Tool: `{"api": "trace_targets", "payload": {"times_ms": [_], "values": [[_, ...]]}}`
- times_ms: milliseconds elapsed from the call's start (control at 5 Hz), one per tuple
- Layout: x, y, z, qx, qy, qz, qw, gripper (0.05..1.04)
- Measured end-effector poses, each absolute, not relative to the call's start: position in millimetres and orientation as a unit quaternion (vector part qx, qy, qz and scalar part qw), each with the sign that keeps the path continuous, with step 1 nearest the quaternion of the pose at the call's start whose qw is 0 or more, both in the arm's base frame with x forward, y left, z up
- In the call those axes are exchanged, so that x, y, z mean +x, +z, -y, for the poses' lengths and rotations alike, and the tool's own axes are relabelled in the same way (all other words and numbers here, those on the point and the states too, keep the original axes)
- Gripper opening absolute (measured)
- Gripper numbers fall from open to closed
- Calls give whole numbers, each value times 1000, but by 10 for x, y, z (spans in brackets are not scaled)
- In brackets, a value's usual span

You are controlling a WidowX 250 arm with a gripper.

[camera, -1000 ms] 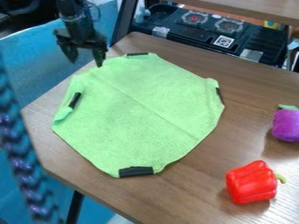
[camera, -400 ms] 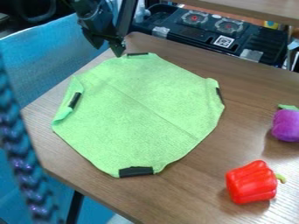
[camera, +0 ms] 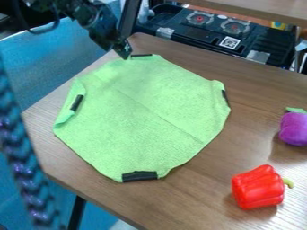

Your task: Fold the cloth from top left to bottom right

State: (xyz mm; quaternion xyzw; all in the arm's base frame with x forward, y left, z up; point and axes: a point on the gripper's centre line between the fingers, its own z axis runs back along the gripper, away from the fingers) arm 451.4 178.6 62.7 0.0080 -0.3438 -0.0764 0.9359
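Observation:
The black gripper (camera: 118, 46) hangs at the upper left, its tip beside the top-left edge of the cloth, close to the black strip there. I cannot tell whether it touches the fabric. The light green cloth (camera: 144, 117) lies spread out on the wooden table, with a faint crease running diagonally from upper left to lower right. Black strips show at its top, left, right and bottom edges. Along the left side the edge is curled over near the strip.
A red toy pepper (camera: 259, 187) lies at the lower right, and a purple toy vegetable (camera: 294, 129) at the right edge. Behind the wooden table (camera: 252, 143) stands a black toy stove (camera: 219, 33). A dark braided cable (camera: 21, 166) hangs in the left foreground.
The gripper has moved right from beyond the table's left edge to the cloth's top-left edge, and it has turned. The cloth lies as before.

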Motion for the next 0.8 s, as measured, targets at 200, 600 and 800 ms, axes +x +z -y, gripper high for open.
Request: {"api": "trace_targets", "payload": {"times_ms": [200,600,800], "values": [[4574,618,-1853,16,-73,343,936,999],[4709,580,-1864,0,-65,348,935,999],[4777,624,-1878,-1,-58,352,934,999]]}}
